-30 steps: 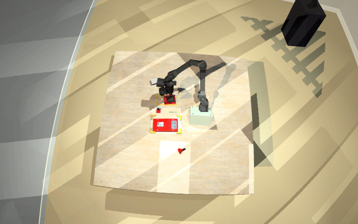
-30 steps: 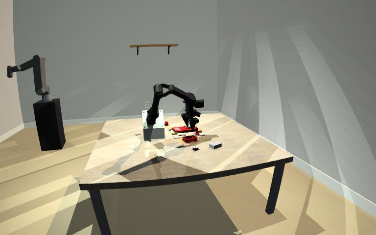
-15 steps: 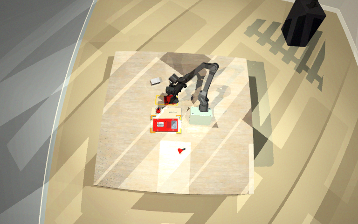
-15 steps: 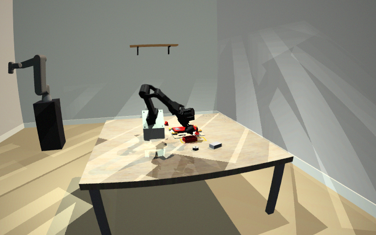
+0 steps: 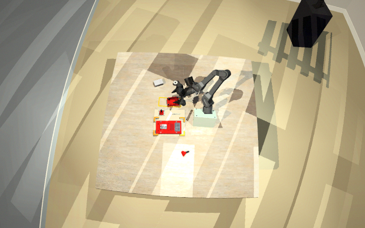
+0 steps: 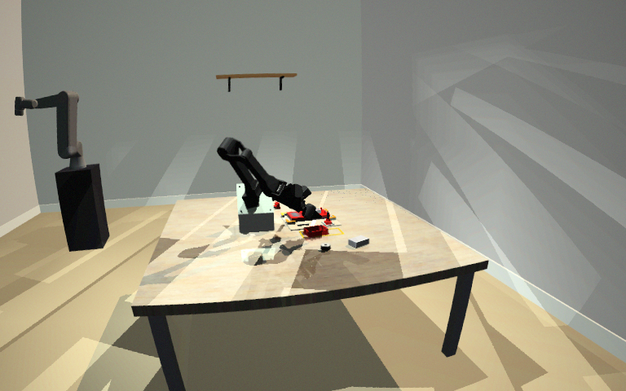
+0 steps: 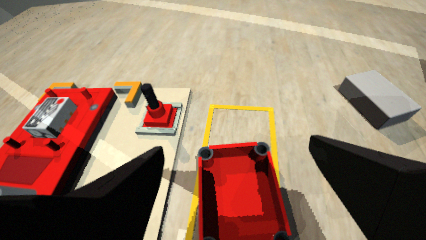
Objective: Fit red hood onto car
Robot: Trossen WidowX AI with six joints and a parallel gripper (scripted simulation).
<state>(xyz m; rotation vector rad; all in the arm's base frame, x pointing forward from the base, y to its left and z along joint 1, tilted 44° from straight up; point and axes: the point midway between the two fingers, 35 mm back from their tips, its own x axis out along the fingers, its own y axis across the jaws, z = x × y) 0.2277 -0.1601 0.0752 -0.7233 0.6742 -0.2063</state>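
Observation:
The red hood (image 5: 173, 101) (image 6: 315, 230) (image 7: 240, 195) lies upside down on the table, hollow side and corner bosses up, partly over a yellow outline (image 5: 158, 101) (image 7: 242, 107). My gripper (image 5: 173, 97) (image 7: 237, 147) is open and empty, tilted, with its fingertips apart above the hood's two long sides. The red chassis (image 5: 164, 131) (image 6: 294, 214) (image 7: 92, 120) sits in the jig's orange corners (image 5: 182, 133) (image 7: 132, 90). The grey engine block (image 5: 163, 126) (image 7: 52, 117) is on its deck, with pegs standing around it. The near end of the hood is cut off in the wrist view.
A red piece with a black stick (image 5: 161, 112) (image 7: 159, 117) stands on the jig board, between chassis and outline. A grey block (image 5: 158, 82) (image 6: 358, 241) (image 7: 380, 100) and a small wheel (image 5: 175, 82) (image 6: 325, 247) lie beyond the hood. Another red piece (image 5: 183, 153) lies past the chassis.

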